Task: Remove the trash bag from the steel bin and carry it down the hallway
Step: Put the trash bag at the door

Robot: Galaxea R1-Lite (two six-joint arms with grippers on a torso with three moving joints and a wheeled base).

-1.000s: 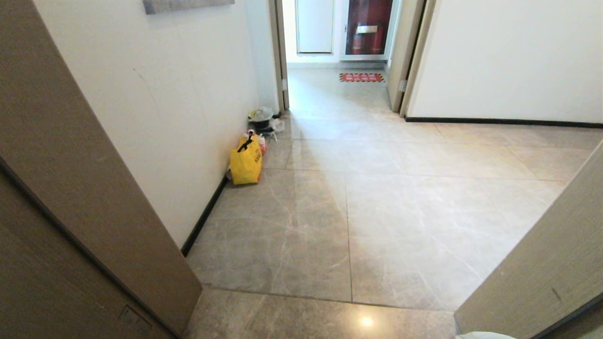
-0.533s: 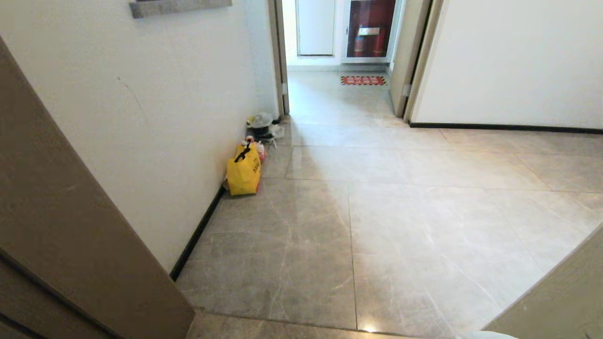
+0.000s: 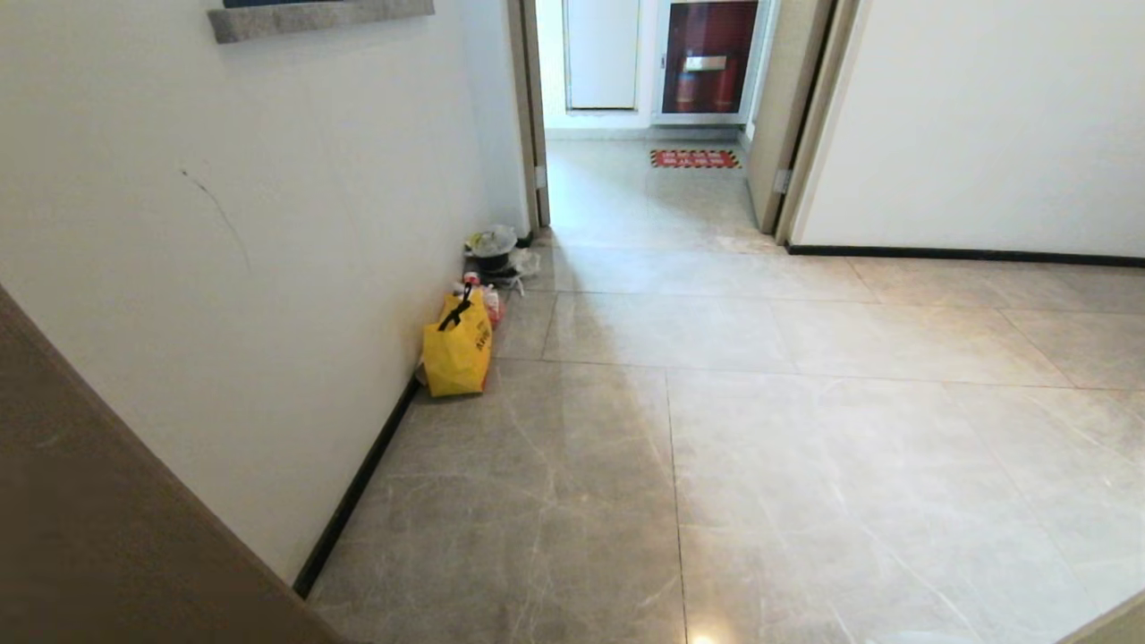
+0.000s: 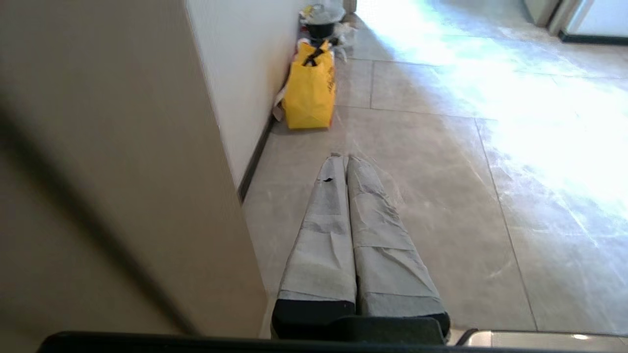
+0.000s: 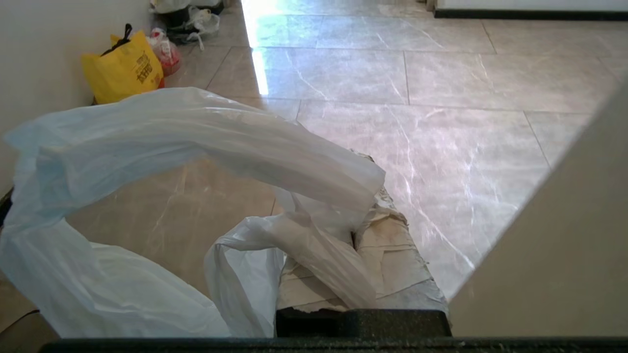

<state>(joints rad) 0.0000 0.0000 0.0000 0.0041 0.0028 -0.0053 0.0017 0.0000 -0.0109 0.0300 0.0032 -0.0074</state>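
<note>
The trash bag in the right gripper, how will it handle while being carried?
The trash bag looks thin and floppy: its loop sags and billows from the right gripper. Probably light, since it drapes loosely. Its film is crinkled, so it may slip or tear if snagged.

The hallway point(image 3: 760, 429) floor is glossy marble-look tile, veined and mirror-bright under the light. The trash bag point(image 5: 162, 162) is thin translucent plastic — crinkled, softly shiny. The right gripper point(image 5: 365, 215) wears wrinkled, worn tape; the left gripper point(image 4: 343, 159) a matt grey wrap. The yellow tote bag point(image 3: 456, 353) looks matt — cloth-like.
</note>
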